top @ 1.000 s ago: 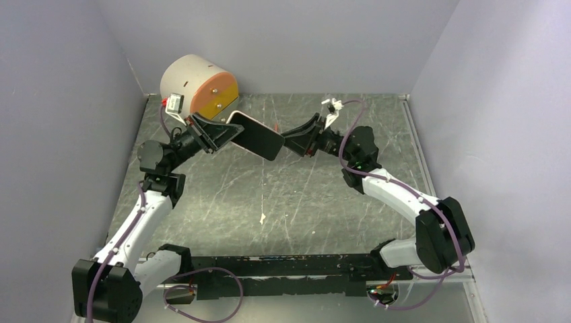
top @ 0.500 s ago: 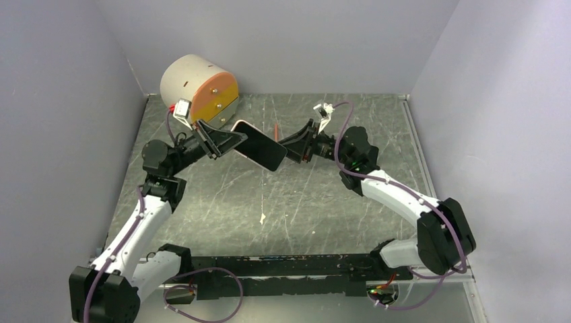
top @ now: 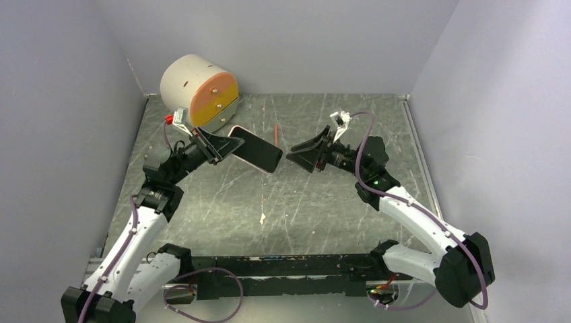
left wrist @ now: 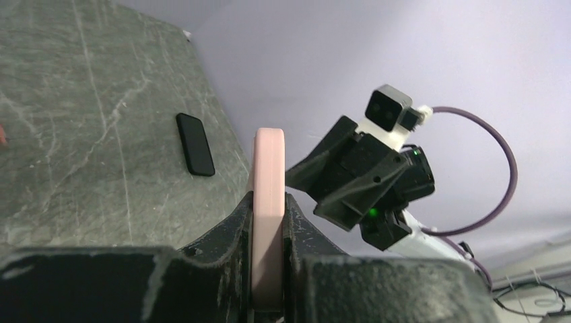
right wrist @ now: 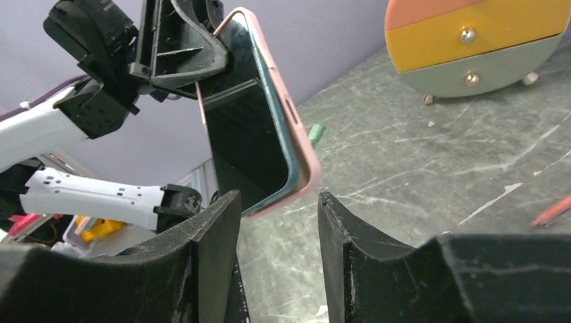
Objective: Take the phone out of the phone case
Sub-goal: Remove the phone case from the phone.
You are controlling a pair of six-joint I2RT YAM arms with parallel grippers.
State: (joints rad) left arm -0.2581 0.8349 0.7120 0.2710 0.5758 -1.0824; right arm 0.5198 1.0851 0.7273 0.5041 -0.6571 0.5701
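Backing off to the right, the right gripper [top: 300, 156] is now standing clear of the phone end it was pressed against a second ago. Its jaws are spread apart and gripping nothing. The left gripper [top: 221, 143] is keeping hold, its jaws clamped flat on one end of the soft pink rubbery phone case [right wrist: 300, 142]. It is carrying the case in the air above the grey marbled surface [top: 303, 208], a little lower than before.

The black-glass phone [right wrist: 246, 145] is still sitting inside that case, screen turned toward the right wrist camera. A thin teal rim is showing between glass and pink lip.

From above, the long axis is running from the left jaws at upper left down to the right, so the free end is pointing straight at the right gripper, near it but not touching. That makes the right arm the nearer one to the unheld end. From its own camera, the lower corner is hanging just above and ahead of the gap between its fingers [right wrist: 209, 262].

Judging by this line-up, the next move calls for the right jaws to come back along that axis and catch the case lip or the phone edge at the free corner.

Behind the left arm, a round cream drawer box with orange, yellow and grey fronts [top: 202, 91] is resting at the back, with a red pencil [top: 276, 132] lying nearby.
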